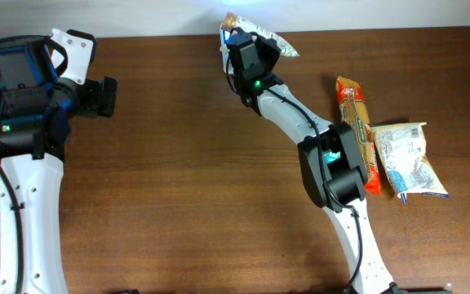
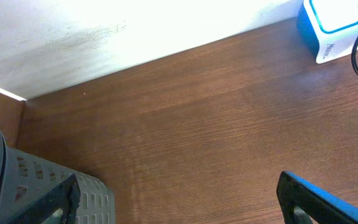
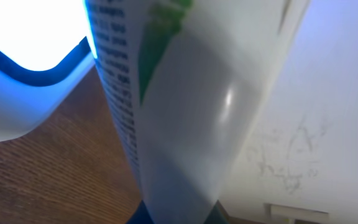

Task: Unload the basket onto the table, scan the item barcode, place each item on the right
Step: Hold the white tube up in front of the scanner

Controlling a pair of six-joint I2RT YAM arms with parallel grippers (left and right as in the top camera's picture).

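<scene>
Pinched shut in the right gripper (image 1: 243, 42) at the far edge of the desk (image 1: 178, 180): packet (image 3: 185, 112), long axis running away from the fingers; just beside it, scanner (image 3: 17, 93); left gripper (image 1: 108, 96) spread wide, well apart near the left edge; barcode side hidden.

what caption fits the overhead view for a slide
Right gripper holds a snack packet at the far table edge; orange packet and white packet lie nearby; left gripper open.
</scene>
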